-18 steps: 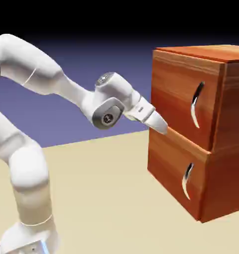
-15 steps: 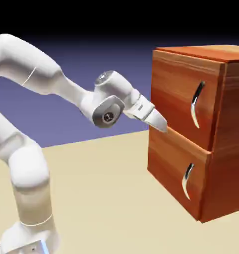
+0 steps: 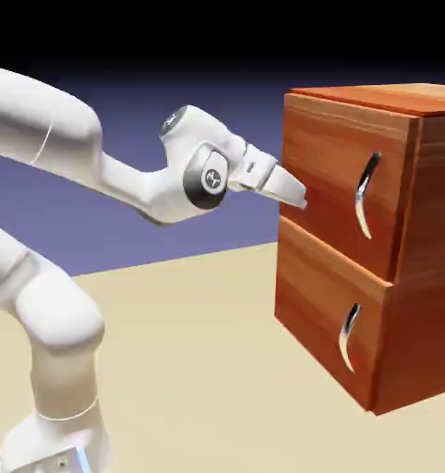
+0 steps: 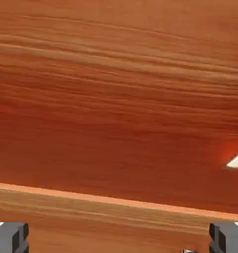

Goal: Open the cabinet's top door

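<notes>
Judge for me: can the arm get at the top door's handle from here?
Probably yes: nothing shows between the open pincer and the handle, though it looks off to one side and would need to shift across.

- The arm (image 3: 55,115) is glossy white, built of smooth, rounded segments with thin seam lines.
- A dark grey round cap (image 3: 208,175) on the wrist carries a pale emblem.
- The white base (image 3: 46,443) shows a light-blue strip (image 3: 82,460).
- Up close, the fingertips (image 4: 8,238) look grey and blocky, with notched, darker inner edges.
</notes>
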Robot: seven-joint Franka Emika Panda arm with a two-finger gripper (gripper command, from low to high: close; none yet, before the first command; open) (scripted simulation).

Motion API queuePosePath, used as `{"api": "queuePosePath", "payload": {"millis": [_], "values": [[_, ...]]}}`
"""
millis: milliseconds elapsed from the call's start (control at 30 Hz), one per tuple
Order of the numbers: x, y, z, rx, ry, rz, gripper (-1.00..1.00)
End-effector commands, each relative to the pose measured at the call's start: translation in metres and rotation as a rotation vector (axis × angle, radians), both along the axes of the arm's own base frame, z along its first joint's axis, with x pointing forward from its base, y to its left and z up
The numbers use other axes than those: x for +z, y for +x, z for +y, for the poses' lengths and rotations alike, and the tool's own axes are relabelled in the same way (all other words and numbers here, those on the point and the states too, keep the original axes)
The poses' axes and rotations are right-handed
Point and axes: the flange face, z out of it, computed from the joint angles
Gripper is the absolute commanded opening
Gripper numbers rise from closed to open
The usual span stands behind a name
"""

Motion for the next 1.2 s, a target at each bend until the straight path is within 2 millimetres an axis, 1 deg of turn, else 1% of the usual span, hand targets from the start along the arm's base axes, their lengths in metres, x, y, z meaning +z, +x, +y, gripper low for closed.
{"api": "queuePosePath", "payload": {"millis": [0, 300, 567, 867, 1167], "values": [[0.002, -0.001, 0.000, 0.000, -0.002, -0.011, 1.00], [0.016, -0.009, -0.009, -0.006, -0.010, -0.115, 1.00], [0.019, -0.011, -0.025, -0.019, -0.003, -0.217, 1.00], [0.010, -0.005, -0.050, -0.034, 0.022, -0.337, 1.00], [-0.010, 0.010, -0.077, -0.038, 0.065, -0.457, 1.00]]}}
